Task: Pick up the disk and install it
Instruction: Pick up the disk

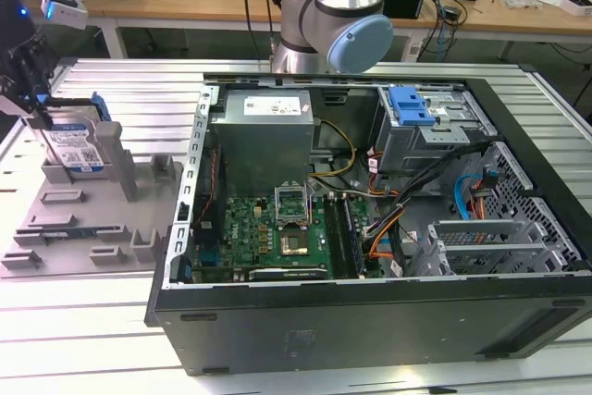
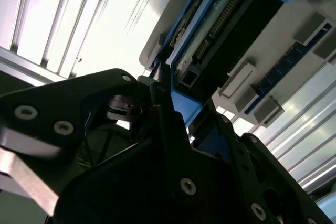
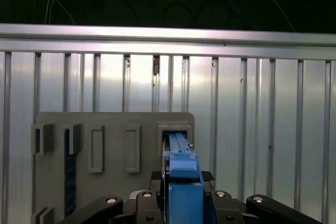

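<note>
The disk (image 1: 76,147) stands on edge in a slot of the grey fixture plate (image 1: 88,224) at the exterior view's left, its white-and-blue label facing out and its blue carrier around it. My gripper (image 1: 39,104) is at the disk's upper end. In the first wrist view the blue carrier (image 3: 182,169) runs between my black fingers (image 3: 144,203), which press against both of its sides. The second wrist view shows the gripper (image 2: 176,106) shut on a blue end tab, with the disk's connector edge (image 2: 215,27) beyond it, still seated in the fixture.
An open computer case (image 1: 370,321) lies at the exterior view's right, holding a motherboard (image 1: 277,233), a grey power-supply box (image 1: 264,127) and a drive cage with a blue latch (image 1: 410,104). The arm's base (image 1: 333,16) stands behind it. The slatted aluminium table (image 3: 262,119) surrounds the fixture.
</note>
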Controlling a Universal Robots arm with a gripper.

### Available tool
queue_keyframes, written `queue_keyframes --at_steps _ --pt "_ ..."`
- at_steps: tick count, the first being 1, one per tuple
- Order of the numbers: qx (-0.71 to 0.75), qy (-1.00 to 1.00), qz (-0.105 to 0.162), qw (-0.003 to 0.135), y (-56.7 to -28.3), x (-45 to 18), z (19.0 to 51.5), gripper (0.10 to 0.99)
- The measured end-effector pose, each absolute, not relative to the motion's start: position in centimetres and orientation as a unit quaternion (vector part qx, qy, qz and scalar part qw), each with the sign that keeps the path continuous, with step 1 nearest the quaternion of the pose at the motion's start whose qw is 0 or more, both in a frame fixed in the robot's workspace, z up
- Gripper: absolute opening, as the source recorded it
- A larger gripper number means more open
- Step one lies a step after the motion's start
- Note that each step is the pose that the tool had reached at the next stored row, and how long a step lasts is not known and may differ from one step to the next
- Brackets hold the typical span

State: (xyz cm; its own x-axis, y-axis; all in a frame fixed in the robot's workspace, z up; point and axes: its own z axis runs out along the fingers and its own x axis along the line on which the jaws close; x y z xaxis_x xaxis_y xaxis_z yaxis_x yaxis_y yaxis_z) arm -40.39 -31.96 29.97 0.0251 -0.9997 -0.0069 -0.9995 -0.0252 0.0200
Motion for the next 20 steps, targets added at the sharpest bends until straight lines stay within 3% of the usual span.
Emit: queue_keyframes --at_steps 20 --pt "0.716 -0.698 -0.009 0.005 -32.0 -40.3 37.1 0.369"
